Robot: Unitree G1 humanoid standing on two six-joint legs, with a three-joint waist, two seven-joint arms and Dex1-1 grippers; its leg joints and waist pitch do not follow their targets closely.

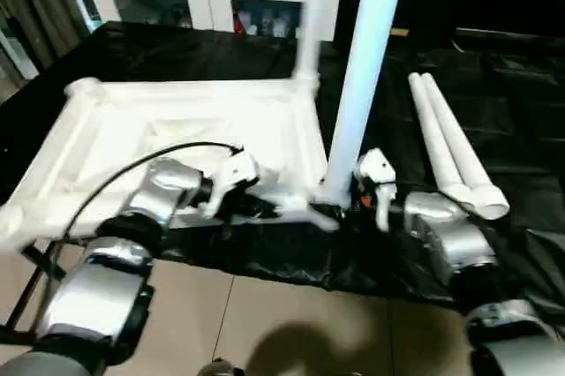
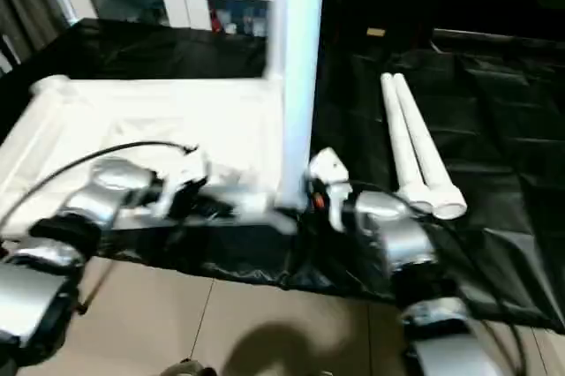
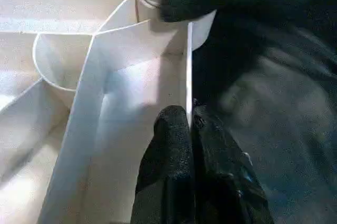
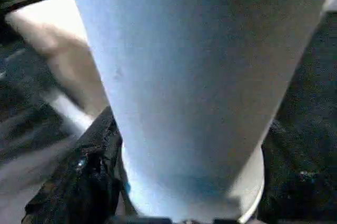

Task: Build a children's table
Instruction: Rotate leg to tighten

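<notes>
The small white plastic children's table (image 1: 177,142) lies upside down, ribbed underside up, on the black-sheeted worktop (image 1: 494,76). The left gripper (image 3: 189,129) has its jaws pressed together on the thin white rim wall of the tabletop, just short of the near right corner socket. At that socket a long white tubular leg (image 1: 357,85) stands upright; the right gripper (image 1: 340,204) has its jaws set wide around the leg's base. Two more white tubular legs (image 1: 450,142) lie side by side on the worktop beyond the right gripper.

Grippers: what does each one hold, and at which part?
Left gripper pinches the table top's near rim wall. Right gripper clasps the upright leg near its base.
</notes>
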